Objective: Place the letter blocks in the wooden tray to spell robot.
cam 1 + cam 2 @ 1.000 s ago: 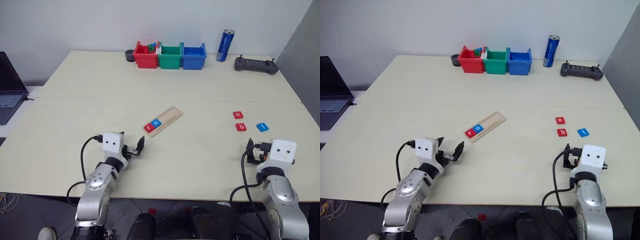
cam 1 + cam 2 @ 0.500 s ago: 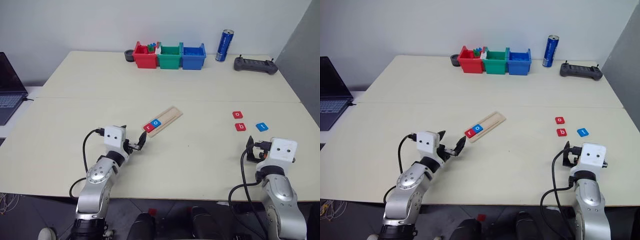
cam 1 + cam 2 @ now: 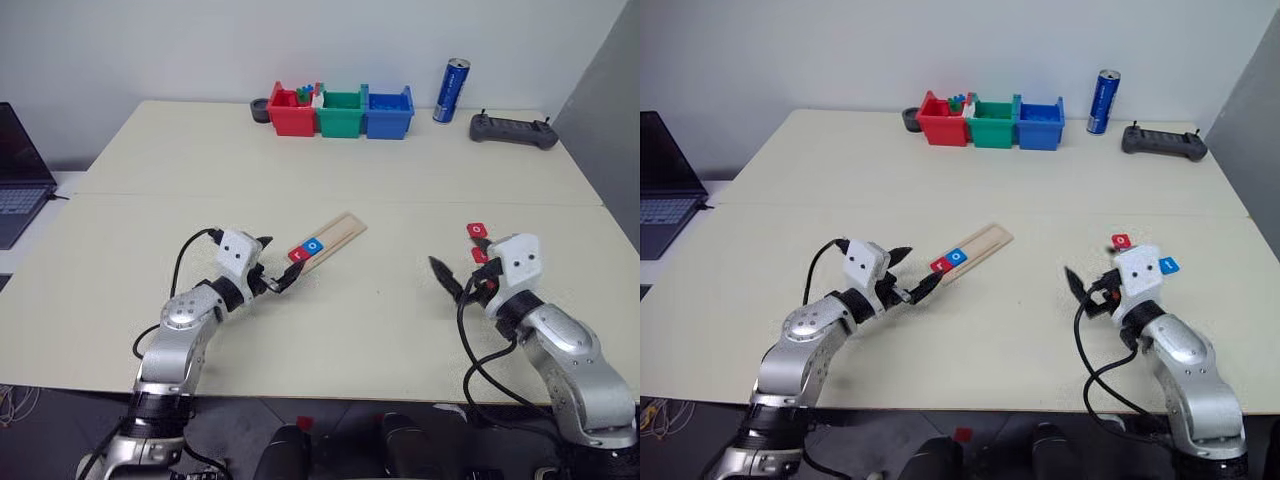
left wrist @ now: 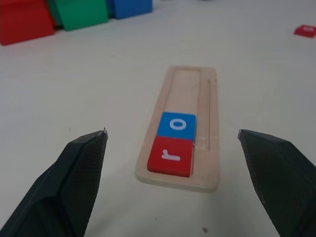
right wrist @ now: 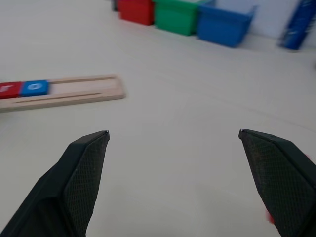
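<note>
tiles: loose red o [image 3: 477,230] near table's right edge; thin, light, stiff, slick; pinch opposite side edges
tray [image 3: 326,241]: r, o seated at near end
left gripper [image 4: 173,190]: jaws apart, empty
right gripper [image 5: 173,187]: jaws apart, empty

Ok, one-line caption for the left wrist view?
Open left gripper facing the wooden tray, red r block and blue o block seated at its near end.

1. You see the left gripper's [image 4: 173,187] jaws spread wide, empty, either side of the wooden tray [image 4: 183,94].
2. In its near end sit a red r tile [image 4: 170,156] and, touching it, a blue o tile [image 4: 177,125].
3. Red [image 4: 24,22], green [image 4: 81,12] and blue bins [image 4: 129,6] stand far back on the counter [image 4: 89,84].
</note>
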Controlling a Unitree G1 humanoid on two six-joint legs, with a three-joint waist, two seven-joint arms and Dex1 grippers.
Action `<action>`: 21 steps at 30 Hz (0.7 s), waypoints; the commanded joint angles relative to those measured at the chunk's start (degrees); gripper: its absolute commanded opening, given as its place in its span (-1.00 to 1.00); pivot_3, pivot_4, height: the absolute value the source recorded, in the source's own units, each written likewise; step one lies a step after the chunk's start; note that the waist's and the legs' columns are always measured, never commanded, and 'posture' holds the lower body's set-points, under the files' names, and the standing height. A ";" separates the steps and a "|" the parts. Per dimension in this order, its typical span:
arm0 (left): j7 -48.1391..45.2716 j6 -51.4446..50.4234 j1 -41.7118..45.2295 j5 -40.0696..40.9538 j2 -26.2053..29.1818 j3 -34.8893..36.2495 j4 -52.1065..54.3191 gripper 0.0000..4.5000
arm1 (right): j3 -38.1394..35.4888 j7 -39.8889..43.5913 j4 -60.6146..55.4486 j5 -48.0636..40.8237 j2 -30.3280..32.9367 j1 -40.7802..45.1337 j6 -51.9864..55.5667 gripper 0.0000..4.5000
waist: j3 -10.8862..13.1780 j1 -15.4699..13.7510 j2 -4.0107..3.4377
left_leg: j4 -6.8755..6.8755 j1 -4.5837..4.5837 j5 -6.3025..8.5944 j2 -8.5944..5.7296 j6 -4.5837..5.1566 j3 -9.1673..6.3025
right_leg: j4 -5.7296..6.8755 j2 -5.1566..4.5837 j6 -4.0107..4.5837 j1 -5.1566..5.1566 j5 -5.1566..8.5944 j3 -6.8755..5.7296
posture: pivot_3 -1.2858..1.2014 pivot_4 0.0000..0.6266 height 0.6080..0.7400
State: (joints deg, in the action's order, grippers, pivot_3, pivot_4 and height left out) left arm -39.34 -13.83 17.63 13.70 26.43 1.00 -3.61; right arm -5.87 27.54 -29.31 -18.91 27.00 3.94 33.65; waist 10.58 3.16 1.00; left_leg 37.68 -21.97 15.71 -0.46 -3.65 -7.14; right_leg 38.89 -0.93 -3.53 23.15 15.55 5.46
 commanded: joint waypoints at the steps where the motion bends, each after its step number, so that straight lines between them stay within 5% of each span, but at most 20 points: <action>1: -4.74 4.30 4.48 -1.07 1.30 -1.15 -7.00 1.00 | 0.13 7.05 -0.79 -6.19 2.55 2.93 1.82 0.99 | 0.01 -0.03 0.01 | 0.00 0.00 0.00 0.00 0.00 -0.01 | 0.00 0.00 0.00 0.00 0.00 0.00 | 0.03 -0.52 1.00; 9: -11.45 9.23 12.59 -2.64 0.41 -3.73 -20.19 1.00 | 2.39 10.26 0.25 -8.01 5.81 8.40 3.62 0.99 | 0.02 -0.08 0.03 | 0.01 -0.05 0.00 0.00 0.00 -0.10 | 0.01 0.00 0.00 0.02 0.00 -0.08 | 0.03 -0.52 1.00; 21: -8.79 11.84 13.02 -4.11 -1.10 -3.15 -22.52 1.00 | 4.04 6.28 -0.01 -6.06 4.10 8.13 3.17 0.99 | 0.02 -0.12 0.03 | 0.01 -0.07 0.00 -0.01 -0.01 -0.17 | 0.02 -0.03 0.00 0.03 0.00 -0.10 | 0.03 -0.52 1.00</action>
State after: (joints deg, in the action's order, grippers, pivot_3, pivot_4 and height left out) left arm -48.67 -3.19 30.08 9.72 25.58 -2.95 -27.00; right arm -1.35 34.54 -27.80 -25.31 31.26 11.89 37.92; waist 10.60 3.04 1.03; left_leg 37.70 -22.05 15.71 -0.48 -3.65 -7.31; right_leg 38.91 -0.96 -3.53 23.18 15.54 5.36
